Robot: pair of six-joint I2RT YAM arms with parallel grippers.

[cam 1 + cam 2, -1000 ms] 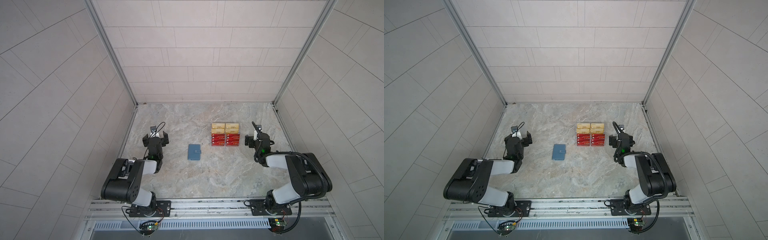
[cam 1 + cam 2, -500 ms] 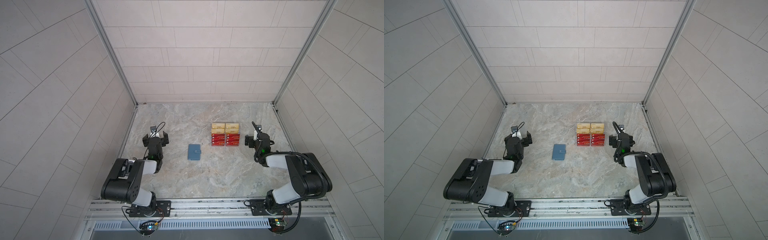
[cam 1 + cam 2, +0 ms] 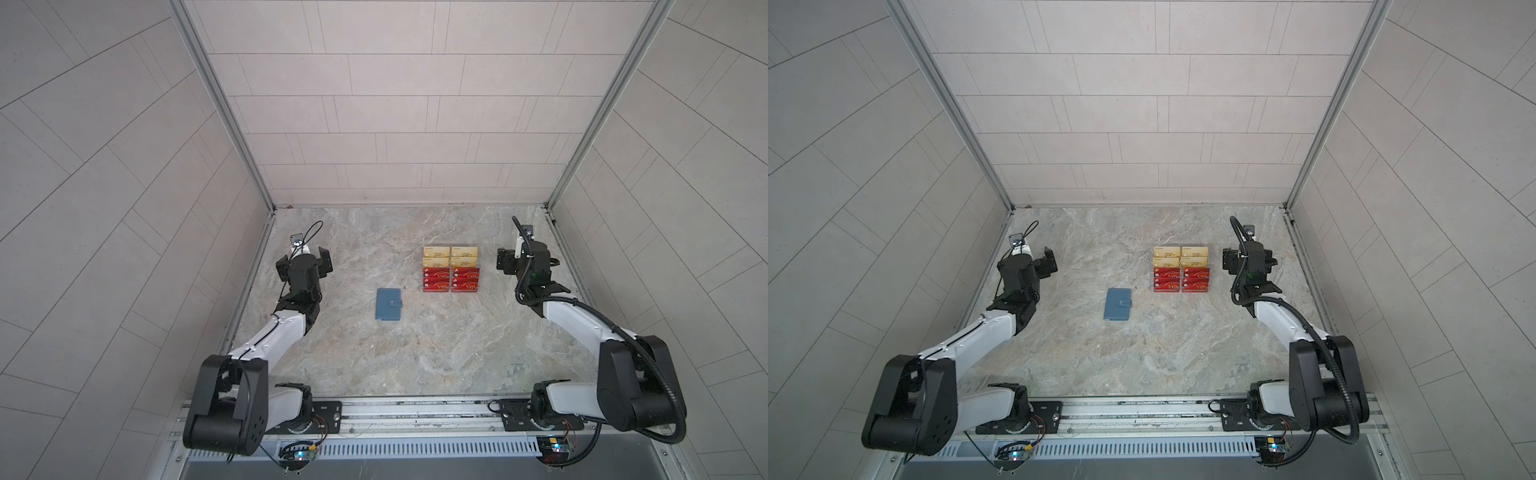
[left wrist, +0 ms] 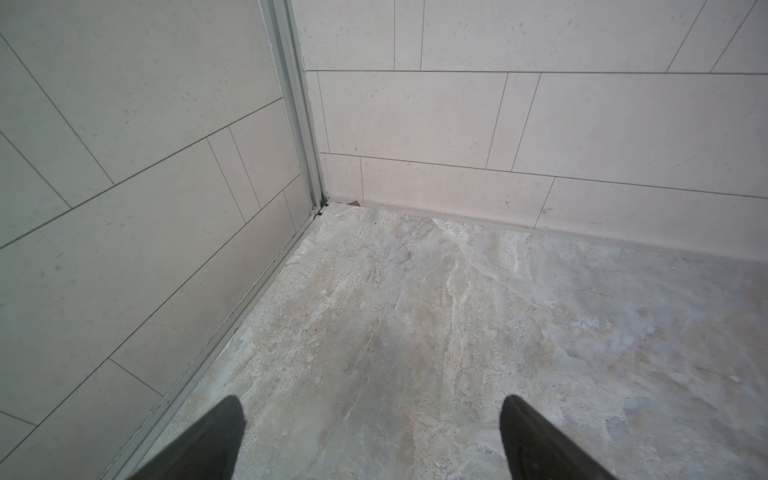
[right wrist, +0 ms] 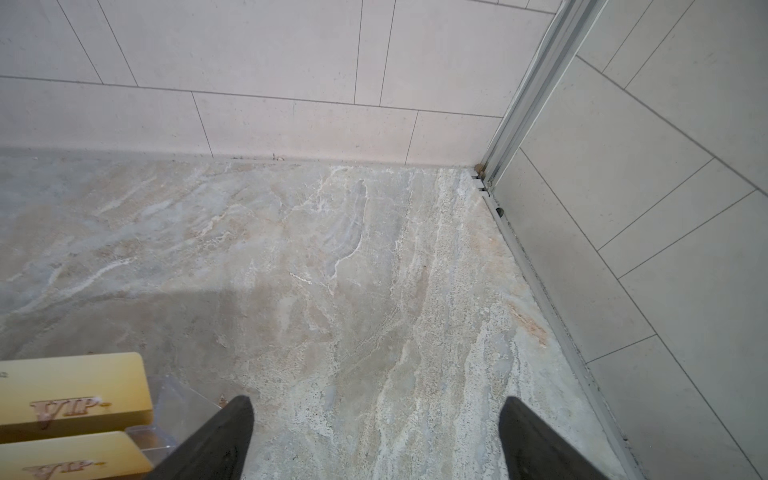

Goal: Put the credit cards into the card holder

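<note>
My left gripper and right gripper hang spread wide (both empty). The wallet lies closed, left of the red cards.

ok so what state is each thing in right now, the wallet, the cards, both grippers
slate-blue leather-like card holder: closed, tab strap across its front, lying flat on the marble table
red plastic VIP credit cards: standing in the clear acrylic tiered rack, rows nearer the robot, none gripped
gold-yellow VIP cards: standing in the rack's rear rows
left gripper: open, empty
right gripper: open, empty, beside the rack
</note>
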